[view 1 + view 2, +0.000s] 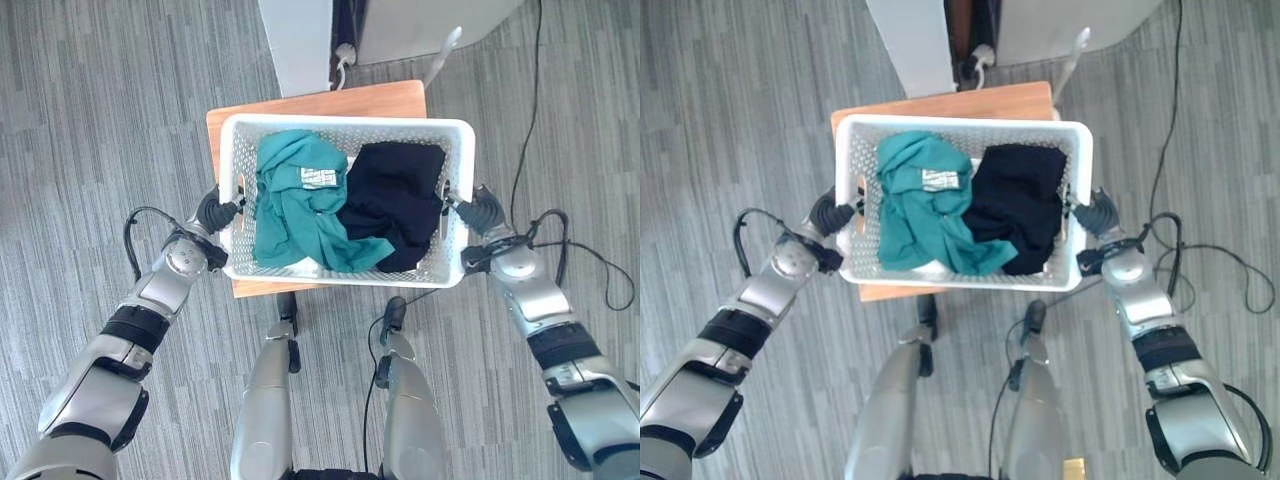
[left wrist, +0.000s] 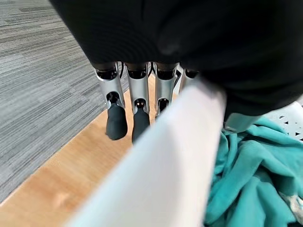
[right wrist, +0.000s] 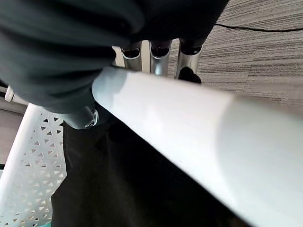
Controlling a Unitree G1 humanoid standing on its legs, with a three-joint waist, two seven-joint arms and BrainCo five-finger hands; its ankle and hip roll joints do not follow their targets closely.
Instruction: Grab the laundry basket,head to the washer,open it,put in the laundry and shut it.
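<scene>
While both arms reach up from the lower corners of the head views, the left hand point(image 1: 218, 212) and right hand point(image 1: 480, 212) sit at the two short ends of the white perforated plastic laundry basket point(image 1: 345, 128), at mid-frame. Each wrist view shows the fingers point(image 2: 137, 109) hanging down the outside of the basket wall with the rim crossing in front of them, which reads as a two-sided clasp on the end rims for a level lift; the left fingers look fairly straight, and the right fingers point(image 3: 158, 54) are too hidden behind the rim to tell how far they curl. Gripping both ends probably keeps the load balanced. Inside the basket lie a crumpled teal garment point(image 1: 300, 205) on the left and a black garment point(image 1: 395, 205) on the right, touching. Under the basket a small wooden tabletop point(image 1: 330, 102) shows beyond the far rim and at the near left. Around it spreads grey striped carpet point(image 1: 90, 110); at the top centre stands a white cabinet-like unit point(image 1: 298, 40).
</scene>
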